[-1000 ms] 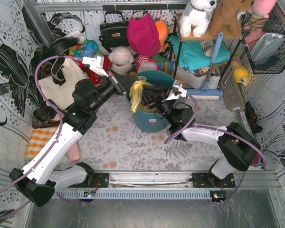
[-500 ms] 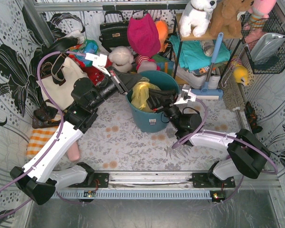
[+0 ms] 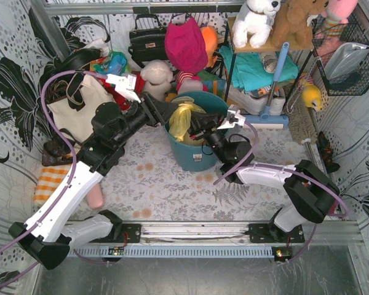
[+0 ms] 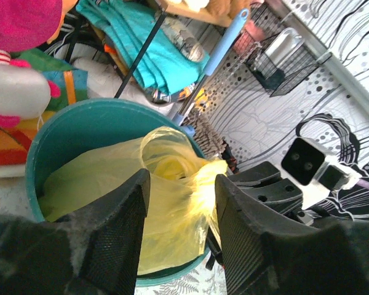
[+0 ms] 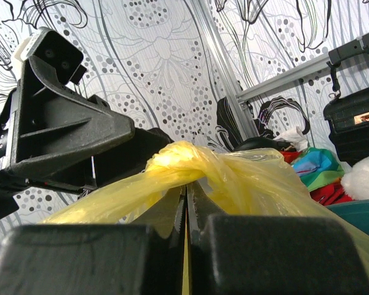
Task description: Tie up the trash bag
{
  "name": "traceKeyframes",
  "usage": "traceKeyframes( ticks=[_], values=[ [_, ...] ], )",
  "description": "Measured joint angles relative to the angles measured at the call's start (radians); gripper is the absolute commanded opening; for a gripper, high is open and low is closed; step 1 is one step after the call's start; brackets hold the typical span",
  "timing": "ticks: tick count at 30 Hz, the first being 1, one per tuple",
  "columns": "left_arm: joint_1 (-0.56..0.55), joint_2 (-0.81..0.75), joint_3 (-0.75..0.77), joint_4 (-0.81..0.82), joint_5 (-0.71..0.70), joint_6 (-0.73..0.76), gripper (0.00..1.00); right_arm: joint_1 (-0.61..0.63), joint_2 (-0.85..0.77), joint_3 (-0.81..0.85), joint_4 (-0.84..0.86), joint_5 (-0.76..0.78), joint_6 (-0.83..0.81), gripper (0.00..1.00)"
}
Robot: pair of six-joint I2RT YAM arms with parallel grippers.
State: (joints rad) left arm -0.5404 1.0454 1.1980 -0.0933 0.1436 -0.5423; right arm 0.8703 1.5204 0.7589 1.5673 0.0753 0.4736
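The left jaws, clamped a second ago, are now spread either side of the twisted neck of the trash bag [image 4: 172, 166], seated in the teal bin [image 4: 80, 114] on the desk [image 3: 172, 184], while the right jaws are now pressed together on its film, so a handover for tightening the knot is inferred.

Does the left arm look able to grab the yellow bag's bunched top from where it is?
Probably yes: the left gripper is open and the trash bag sits just ahead with nothing between them. The right gripper pinches the plastic from the other side.
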Motion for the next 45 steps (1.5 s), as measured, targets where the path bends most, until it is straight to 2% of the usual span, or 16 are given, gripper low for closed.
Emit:
traceKeyframes(
  ticks=[4,8,10,19,25,31,34,37,42,45],
  values=[
    [0.000,0.037,0.001,-0.040,-0.006,0.010,0.57,0.000,0.027,0.023,-0.005,0.001,0.000,0.00],
    [0.000,0.082,0.003,-0.058,0.000,0.014,0.38,-0.002,0.047,0.031,-0.021,0.024,-0.011,0.00],
    [0.000,0.090,0.003,-0.065,0.010,0.013,0.35,-0.002,0.061,0.032,-0.022,0.040,-0.018,0.00],
    [0.000,0.066,-0.037,-0.058,0.086,-0.023,0.40,0.000,0.100,0.066,0.012,0.060,-0.050,0.00],
    [0.000,0.020,-0.084,-0.058,0.140,-0.059,0.46,0.000,0.105,0.100,0.012,-0.002,-0.049,0.00],
    [0.000,-0.030,-0.098,-0.066,0.127,-0.068,0.55,0.000,0.105,0.114,0.012,-0.071,-0.048,0.00],
    [0.000,-0.046,-0.107,-0.066,0.121,-0.068,0.55,0.000,0.105,0.120,0.012,-0.090,-0.048,0.00],
    [0.000,-0.047,-0.118,-0.062,0.131,-0.074,0.48,0.000,0.105,0.128,0.012,-0.098,-0.049,0.00],
    [0.000,-0.048,-0.131,-0.057,0.151,-0.089,0.36,0.000,0.106,0.134,0.007,-0.095,-0.053,0.29],
    [-0.002,-0.067,-0.135,-0.060,0.144,-0.088,0.34,0.000,0.106,0.133,0.004,-0.090,-0.052,0.32]
  ],
)
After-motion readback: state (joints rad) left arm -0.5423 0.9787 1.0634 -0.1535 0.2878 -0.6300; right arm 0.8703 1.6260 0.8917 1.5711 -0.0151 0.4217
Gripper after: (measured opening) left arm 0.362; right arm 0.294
